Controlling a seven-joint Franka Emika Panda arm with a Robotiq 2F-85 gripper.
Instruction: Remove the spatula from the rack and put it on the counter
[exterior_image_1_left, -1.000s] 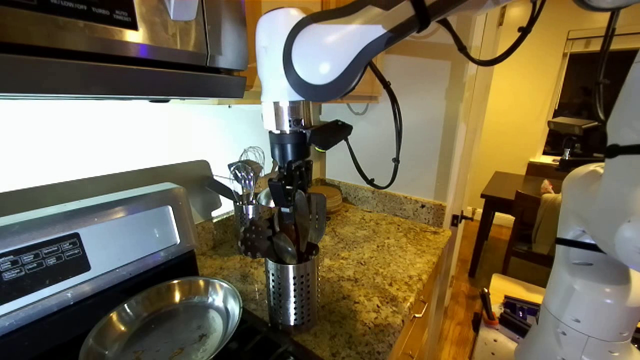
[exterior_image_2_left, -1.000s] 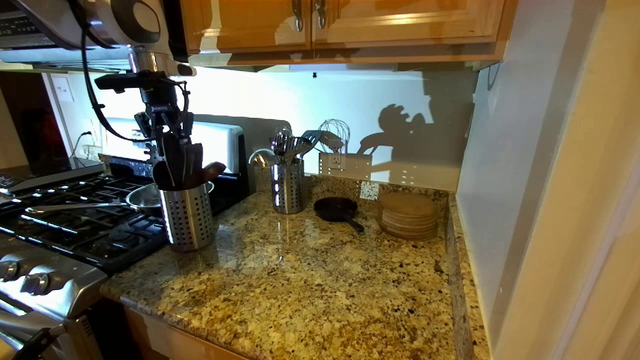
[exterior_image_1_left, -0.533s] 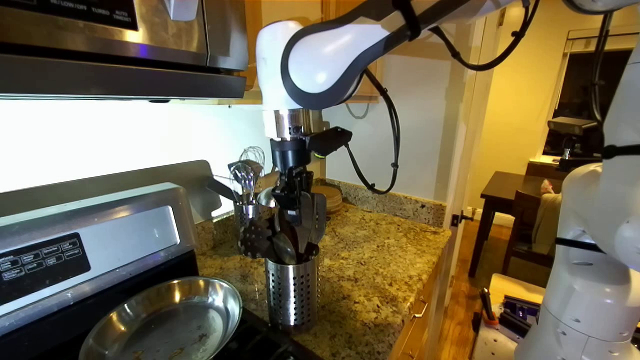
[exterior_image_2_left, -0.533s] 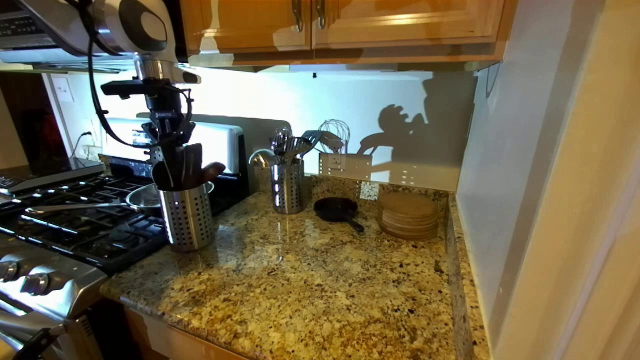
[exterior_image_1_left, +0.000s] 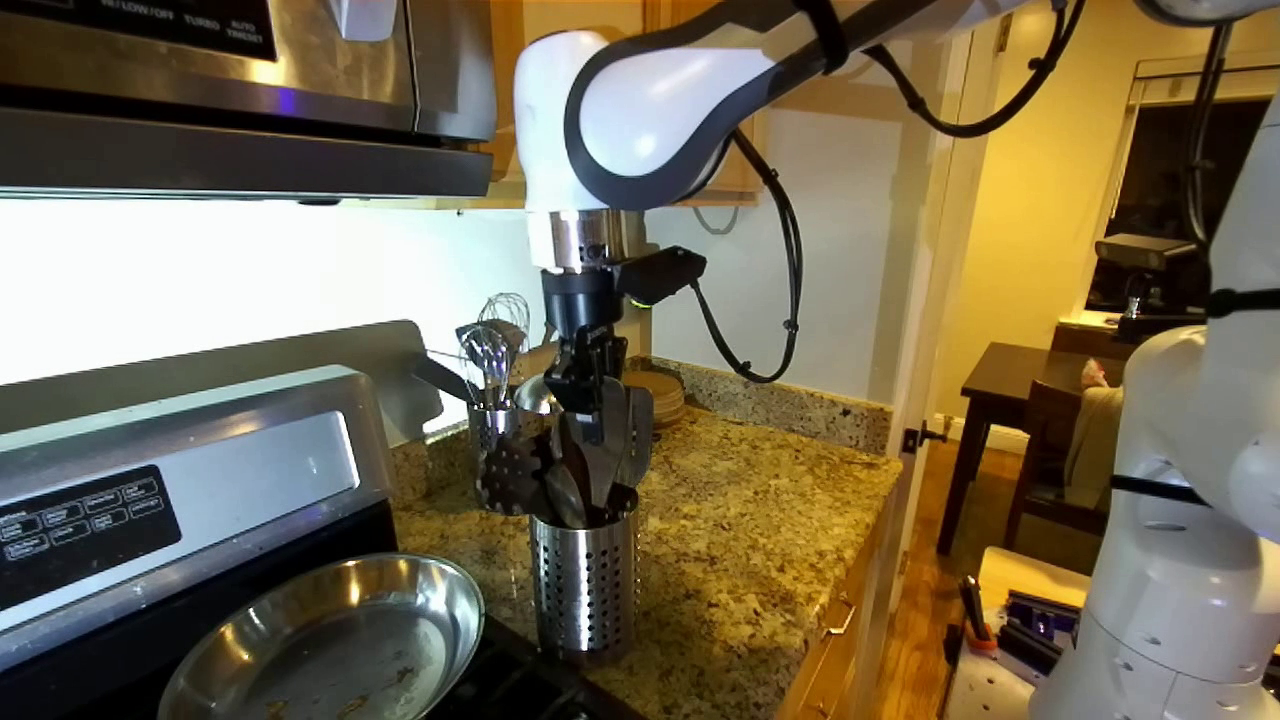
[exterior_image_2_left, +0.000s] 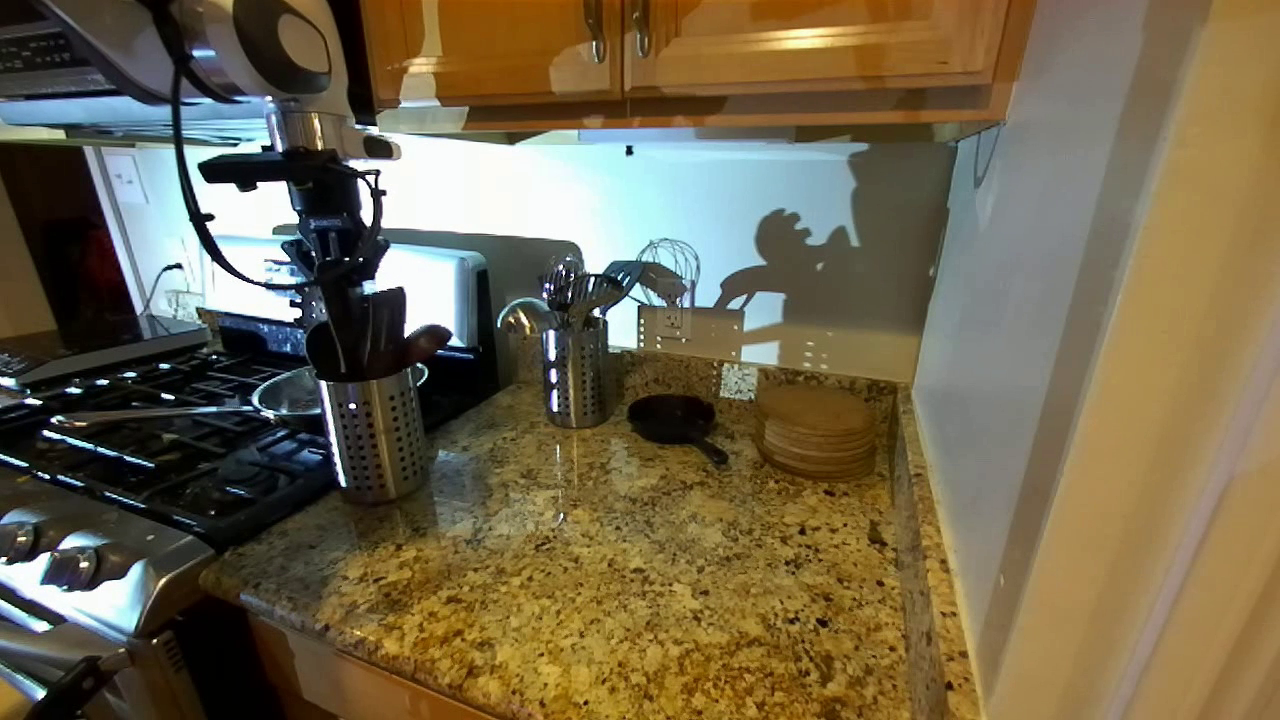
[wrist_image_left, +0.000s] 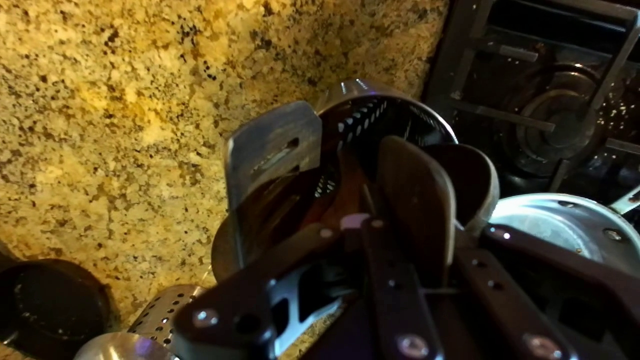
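Note:
The rack (exterior_image_1_left: 585, 590), a perforated steel cup full of dark utensils, stands on the speckled granite counter (exterior_image_2_left: 620, 560) beside the stove. Among those utensils the spatula (exterior_image_1_left: 606, 455) points head up, its handle down inside the rack. My gripper (exterior_image_1_left: 590, 420) reaches down from above, with its jaws closed around the spatula's flat dark head. In the wrist view that head (wrist_image_left: 412, 195) passes between the two fingers, and the rack's rim (wrist_image_left: 360, 90) shows behind. A slotted turner (wrist_image_left: 272, 155) leans out close by. The handle's lower end is hidden.
A second steel holder (exterior_image_2_left: 575, 380) with whisks and a ladle stands farther back. Near it are a small black skillet (exterior_image_2_left: 670, 418) and a stack of round wooden boards (exterior_image_2_left: 815, 430). A shiny pan (exterior_image_1_left: 330, 640) sits on the stove. A microwave (exterior_image_1_left: 240, 150) hangs above.
My gripper came down and its jaws closed on the spatula's head. Over the last half second it rose slightly, and the spatula's head shifted and tilted a little with it.

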